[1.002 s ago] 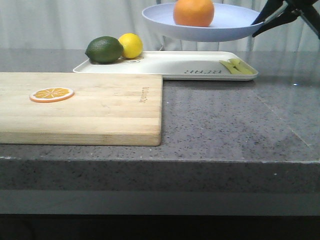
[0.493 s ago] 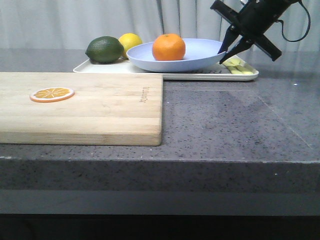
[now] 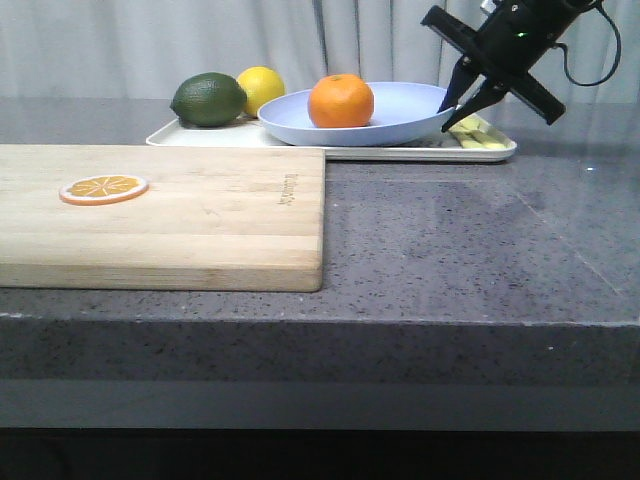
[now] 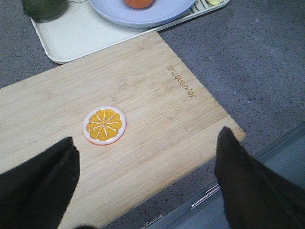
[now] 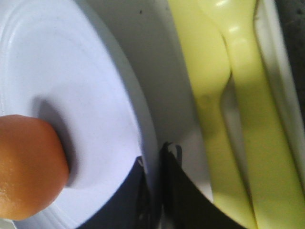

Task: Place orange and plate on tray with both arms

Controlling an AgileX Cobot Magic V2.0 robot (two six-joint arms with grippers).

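Orange [image 3: 341, 101] sits in plate [image 3: 360, 113] on tray [image 3: 330, 146], right claw [image 3: 452, 112] prob. pinching plate rim; left claw [image 4: 145, 183] wide open.

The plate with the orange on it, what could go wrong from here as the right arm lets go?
1. The right gripper pinches the plate rim; a sideways pull-out could drag the plate off the tray.
2. The orange sits loose left of the plate's middle; a jolt may roll it out.
3. Yellow-green utensils lie close beside the fingers, which could snag them.
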